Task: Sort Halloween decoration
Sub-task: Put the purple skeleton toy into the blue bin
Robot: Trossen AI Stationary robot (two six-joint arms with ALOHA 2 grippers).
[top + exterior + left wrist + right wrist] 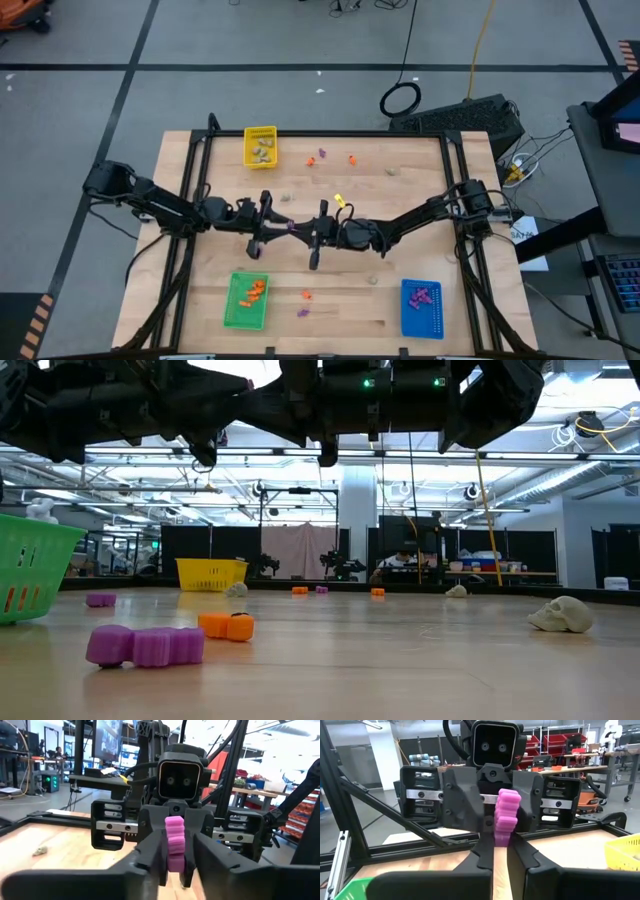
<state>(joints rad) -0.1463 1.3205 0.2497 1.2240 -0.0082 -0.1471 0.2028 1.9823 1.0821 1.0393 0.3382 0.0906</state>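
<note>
Mid-worktop, lifted clear of the wood: purple trinket (pixel 506 816) passing between grippers. Right gripper (pixel 500 851) clenched on its lower end; left gripper (pixel 175 865) spread to either side, seemingly released. Long axis in line with the fingers, running arm to arm. Likely light, stiff, lumpy plastic, best pinched across the flat sides. Blue tray (pixel 421 309) with purple pieces near the front right corner

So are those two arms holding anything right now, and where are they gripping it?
A purple trinket, mid-handover above the table. The right end effector is shut on one end of it; the left end effector has its fingers spread around the other end.
</note>
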